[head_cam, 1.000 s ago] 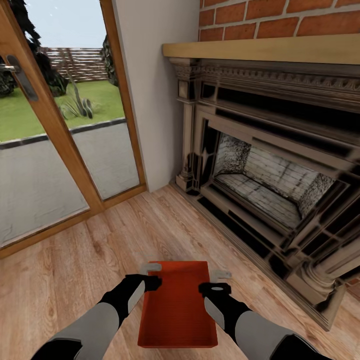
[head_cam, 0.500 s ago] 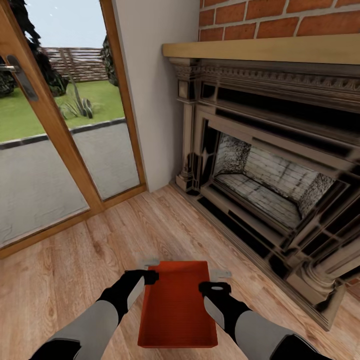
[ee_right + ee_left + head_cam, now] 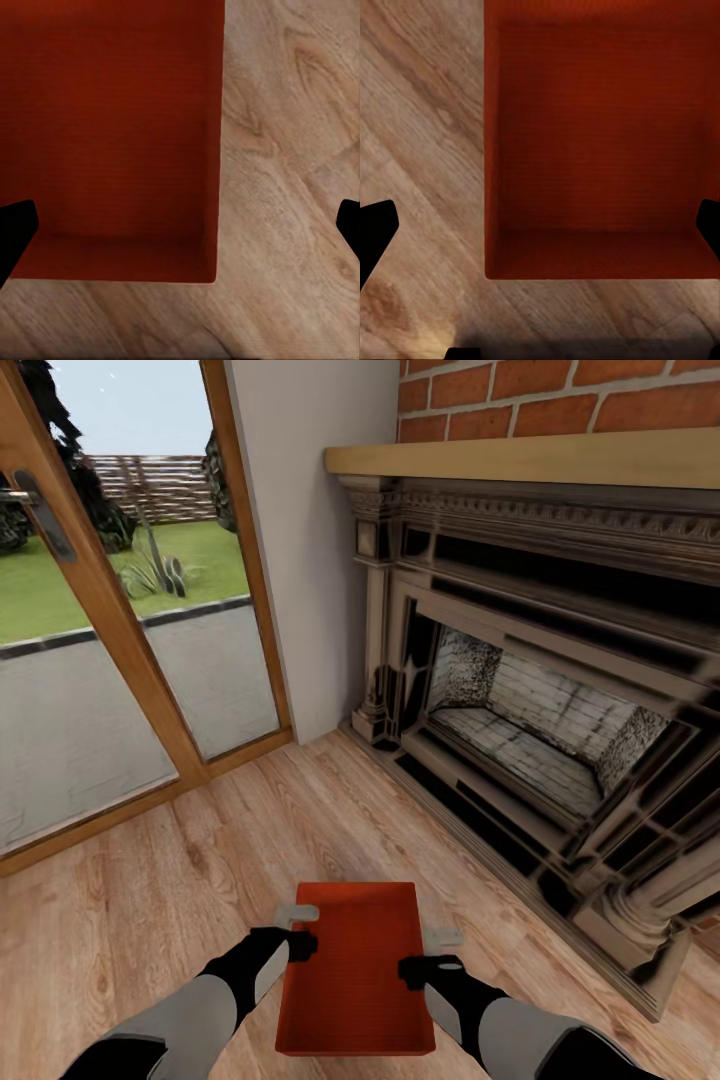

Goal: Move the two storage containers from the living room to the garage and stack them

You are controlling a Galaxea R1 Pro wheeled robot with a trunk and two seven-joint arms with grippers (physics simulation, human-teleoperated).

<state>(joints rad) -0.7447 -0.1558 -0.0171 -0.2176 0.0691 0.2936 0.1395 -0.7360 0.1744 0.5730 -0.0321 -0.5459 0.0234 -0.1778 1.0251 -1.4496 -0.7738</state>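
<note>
One room on record, with light wood plank floor (image 3: pixel 150 880) running from the near edge to the back wall. Fireplace (image 3: pixel 540 690): dark carved surround, pale brick-lined firebox, light wood mantel shelf, red brick above; occupies the right of the head view. Glass door (image 3: pixel 110 620): wood frame, dark handle, standing at the left; paving, lawn and a slatted fence visible through it. Beige wall section (image 3: pixel 315 560) between door and fireplace.

Storage bin (image 3: pixel 355 968): one, orange-red, rectangular, topless, low straight walls, finely ribbed base. Lies flat on the plank floor, in front of the fireplace, long side running away from the robot, directly between the two arms.

Left gripper (image 3: pixel 298 930): above the bin's left long wall, fingers spread wide. In the left wrist view its dark fingertips (image 3: pixel 376 229) sit at opposite picture edges, one over bare floor and the other over the bin's interior, so the wall lies between them; nothing is held, and contact with the wall cannot be judged.

Right gripper (image 3: pixel 438 950): above the bin's right long wall, likewise spread wide. In the right wrist view one fingertip (image 3: pixel 15 225) is over the bin's base, the other over floor; nothing is gripped.
</note>
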